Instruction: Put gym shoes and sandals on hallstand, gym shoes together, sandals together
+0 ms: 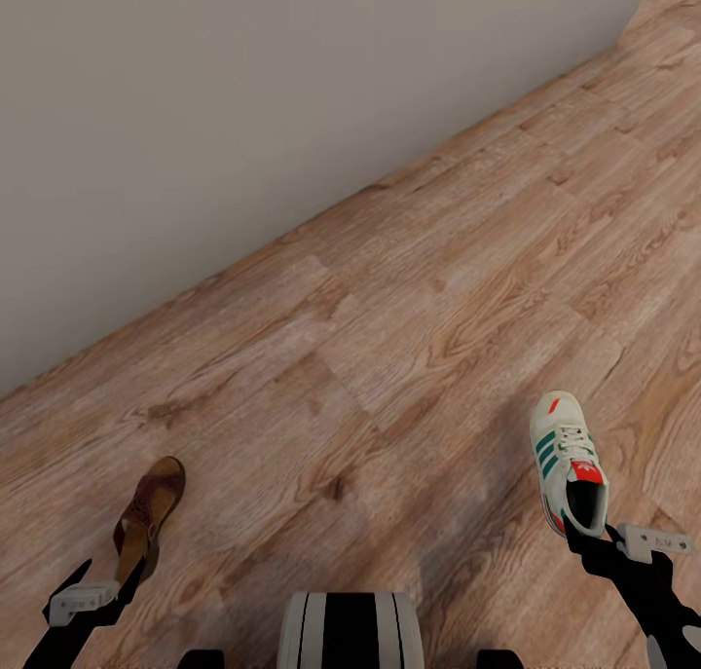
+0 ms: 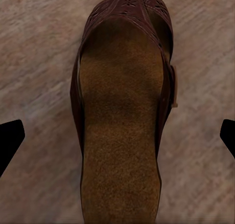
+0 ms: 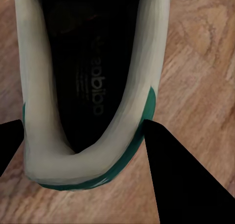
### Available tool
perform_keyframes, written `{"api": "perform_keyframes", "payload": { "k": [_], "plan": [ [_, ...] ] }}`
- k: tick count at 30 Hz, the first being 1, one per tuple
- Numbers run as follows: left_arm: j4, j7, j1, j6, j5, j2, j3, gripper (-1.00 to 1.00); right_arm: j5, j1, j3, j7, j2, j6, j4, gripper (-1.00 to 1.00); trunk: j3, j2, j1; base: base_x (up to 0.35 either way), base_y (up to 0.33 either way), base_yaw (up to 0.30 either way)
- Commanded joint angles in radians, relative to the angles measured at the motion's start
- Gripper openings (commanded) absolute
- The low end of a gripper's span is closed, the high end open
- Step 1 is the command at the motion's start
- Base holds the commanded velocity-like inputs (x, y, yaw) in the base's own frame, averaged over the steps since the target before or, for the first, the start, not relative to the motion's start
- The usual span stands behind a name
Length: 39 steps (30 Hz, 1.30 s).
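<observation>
One dark brown sandal (image 1: 151,511) with a tan footbed lies on the wood corridor floor (image 1: 438,260) at the lower left. My left gripper (image 1: 107,574) hovers at its heel end. In the left wrist view the sandal (image 2: 122,111) lies between the two fingers of the open gripper (image 2: 117,131), and neither finger touches it. One cream gym shoe (image 1: 568,460) with green stripes is at the lower right. My right gripper (image 1: 591,538) is at its heel. In the right wrist view both fingers are at the sides of the heel (image 3: 73,160), but the gripper (image 3: 83,121) is not shut on it. The hallstand is out of view.
A plain grey wall (image 1: 195,114) runs diagonally across the upper left and meets the floor. Bare planks stretch from the shoes to the far right. My base (image 1: 350,630) shows at the bottom middle.
</observation>
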Motion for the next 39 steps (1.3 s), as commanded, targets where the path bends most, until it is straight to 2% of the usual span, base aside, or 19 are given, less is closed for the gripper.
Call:
{"api": "perform_keyframes", "payload": {
  "k": [1,26,39],
  "plan": [
    [0.0,0.0,0.0,0.0,0.0,0.0,0.0,1.0,-0.002,0.0,0.0,-0.001,0.0,0.0,0.0,-1.0,-0.002,0.0,0.0,0.0,0.0,0.0],
    [0.0,0.0,0.0,0.0,0.001,0.001,0.0,1.0,-0.002,0.0,0.001,-0.001,0.0,0.001,0.0,-1.0,-0.039,0.0,0.0,0.0,0.0,0.0],
    [0.0,0.001,-0.009,0.0,0.001,-0.002,0.0,1.0,-0.002,0.0,0.002,-0.001,0.0,0.001,0.0,-1.0,-0.045,0.0,0.0,0.0,0.0,0.0]
  ]
}}
